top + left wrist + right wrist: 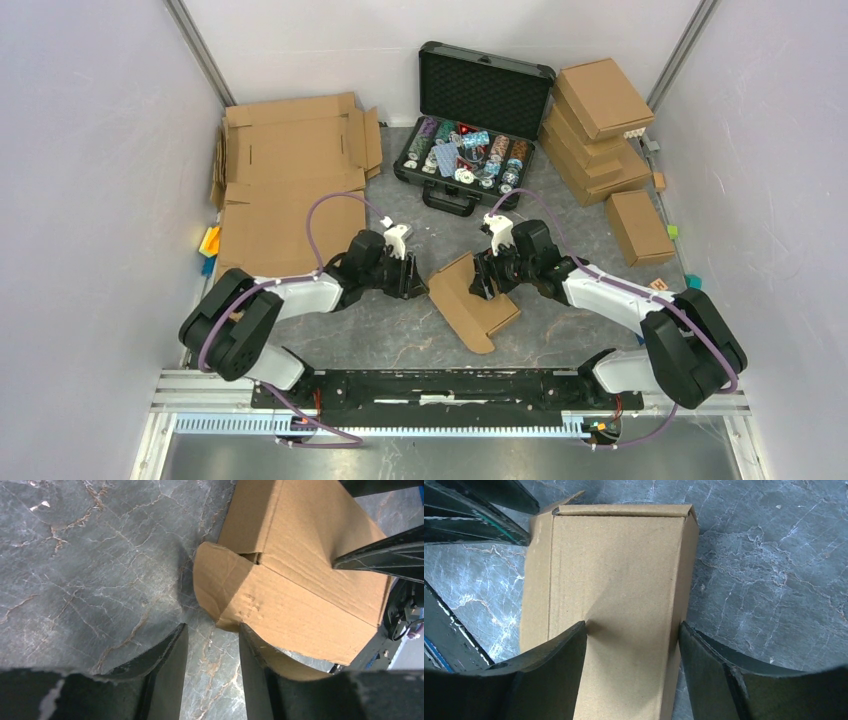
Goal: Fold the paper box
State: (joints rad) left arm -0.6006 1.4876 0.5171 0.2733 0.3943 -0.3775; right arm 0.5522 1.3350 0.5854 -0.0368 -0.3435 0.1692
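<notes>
While the right tool (631, 645) is open around the edge of the paper box (472, 298) mid-table between the arms, left tool (210, 645) sits half-open, empty, at the corner tab (220, 587): pinch it squarely, fold along the crease.

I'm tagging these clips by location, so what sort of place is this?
Probably a lab test cell for robot box folding: plain white walls enclose a grey marbled table, with flat cardboard sheets, a stack of folded boxes and an open case of poker chips.
</notes>
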